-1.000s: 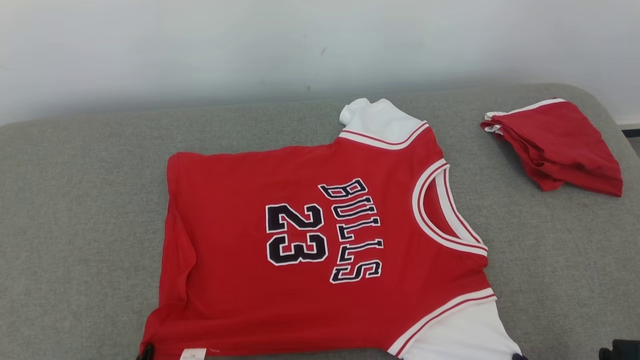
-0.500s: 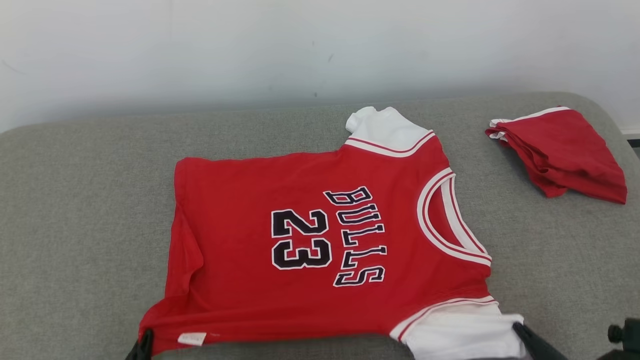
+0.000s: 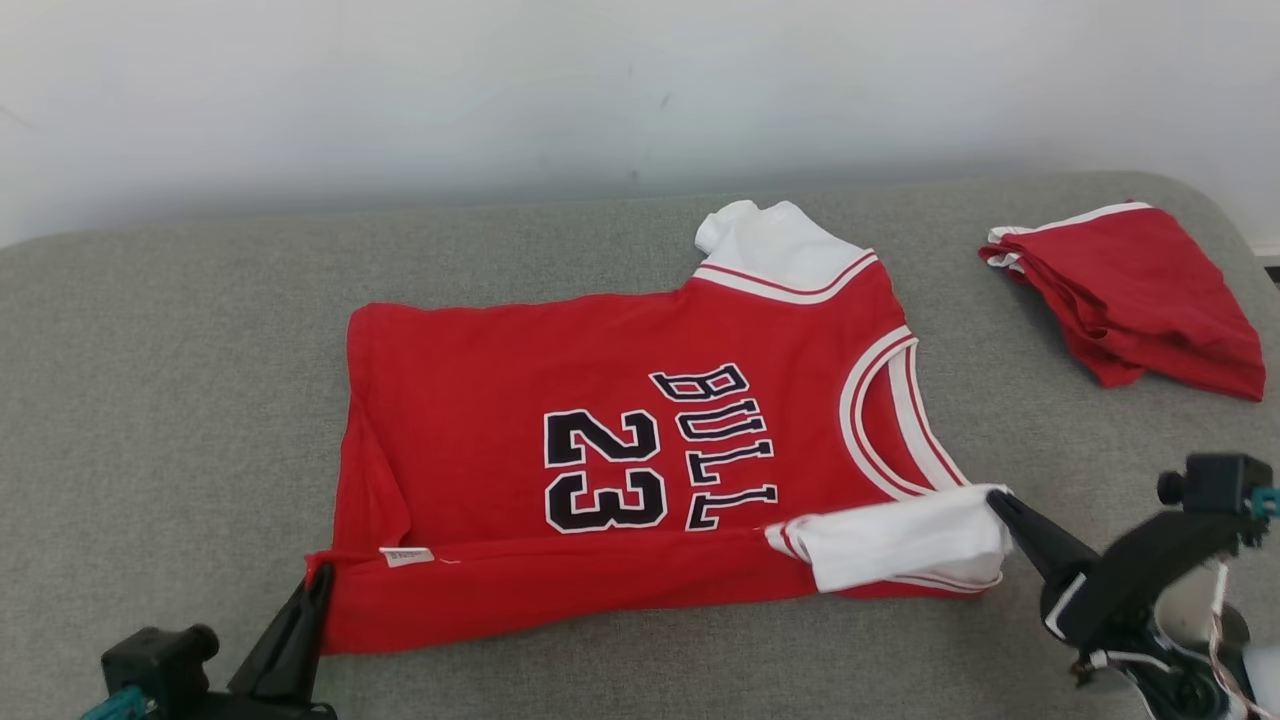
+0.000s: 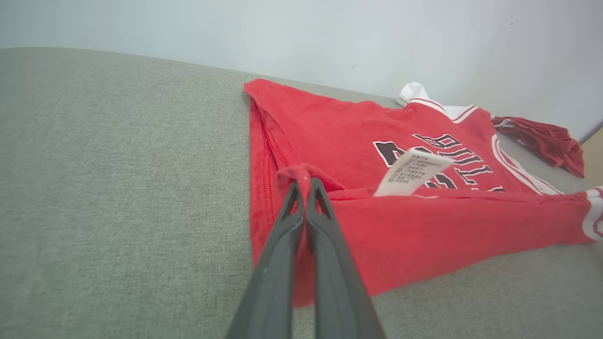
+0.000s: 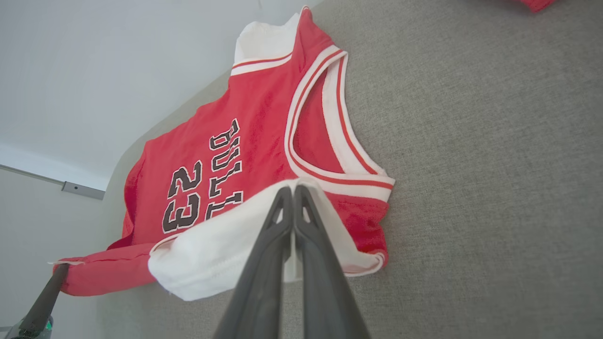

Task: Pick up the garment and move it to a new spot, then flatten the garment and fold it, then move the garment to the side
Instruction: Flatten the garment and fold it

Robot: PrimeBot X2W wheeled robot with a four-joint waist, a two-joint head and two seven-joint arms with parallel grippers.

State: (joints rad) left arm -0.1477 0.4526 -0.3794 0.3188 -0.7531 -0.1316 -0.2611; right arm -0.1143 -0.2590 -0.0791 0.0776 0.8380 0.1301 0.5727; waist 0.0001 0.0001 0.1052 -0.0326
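On the grey padded surface [image 3: 150,400], near its middle, the red jersey [image 3: 600,420] lies spread with the number facing up. Its near edge is raised and turned toward the far side, covering the last letter of the print. The left gripper [image 3: 318,582] is closed tight on the near-left hem corner, the right gripper [image 3: 995,497] on the white sleeve [image 3: 900,545] at the near right. I judge that moving and flattening are done and the first fold is in progress. Finishing the fold and moving the jersey aside are left. A second red garment [image 3: 1140,290] lies folded at the far right.
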